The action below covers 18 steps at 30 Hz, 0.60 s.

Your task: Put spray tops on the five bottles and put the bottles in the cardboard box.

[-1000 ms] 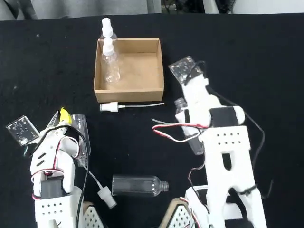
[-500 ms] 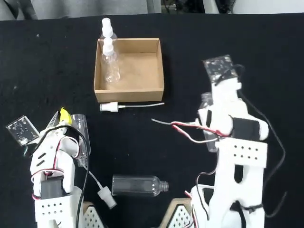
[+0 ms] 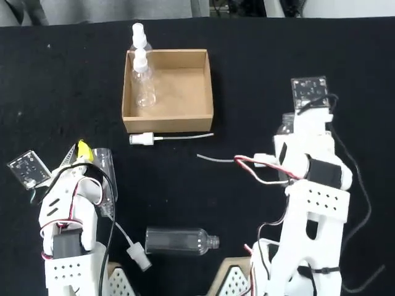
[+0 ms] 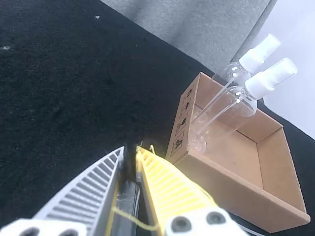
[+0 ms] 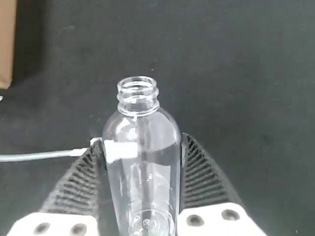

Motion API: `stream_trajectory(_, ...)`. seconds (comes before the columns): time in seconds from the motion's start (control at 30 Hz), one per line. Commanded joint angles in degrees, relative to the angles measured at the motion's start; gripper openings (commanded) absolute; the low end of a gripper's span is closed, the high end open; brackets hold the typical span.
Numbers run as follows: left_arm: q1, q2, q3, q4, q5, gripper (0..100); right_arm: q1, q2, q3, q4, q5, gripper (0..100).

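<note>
My right gripper is shut on a clear open bottle, neck pointing away from the wrist; from above this bottle peeks out by the arm, right of the cardboard box. A spray top's thin tube lies on the cloth and runs under that arm. One capped bottle leans inside the box; another leans in its far left corner. A loose spray top lies in front of the box. My left gripper is shut, at the near left. Beside it lies a bottle.
An open bottle lies on its side near the front edge between the two arm bases. A spray head with its tube lies just left of it. Black cloth covers the table.
My right arm has swung to the right, away from the box, carrying the open bottle. The left arm and the loose parts have stayed put.
</note>
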<state>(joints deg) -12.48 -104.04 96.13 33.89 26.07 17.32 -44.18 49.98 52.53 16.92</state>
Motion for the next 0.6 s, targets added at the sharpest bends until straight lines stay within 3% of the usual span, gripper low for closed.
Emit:
stream_trajectory(0.0, -0.75, -0.26, 1.27, -1.14, -0.53, 3, 3.43, -2.24, 1.01, -6.42, -0.62, 1.1)
stream_trajectory(0.2, -0.75, -0.26, 1.27, -1.14, -0.53, 3, 4.48, -2.15, 3.12, -10.99, -0.18, 1.1)
stream_trajectory(0.57, -0.75, -0.26, 1.27, -1.05, -0.53, 3, 6.68, -2.15, 10.42, -28.66, 0.0, 1.1)
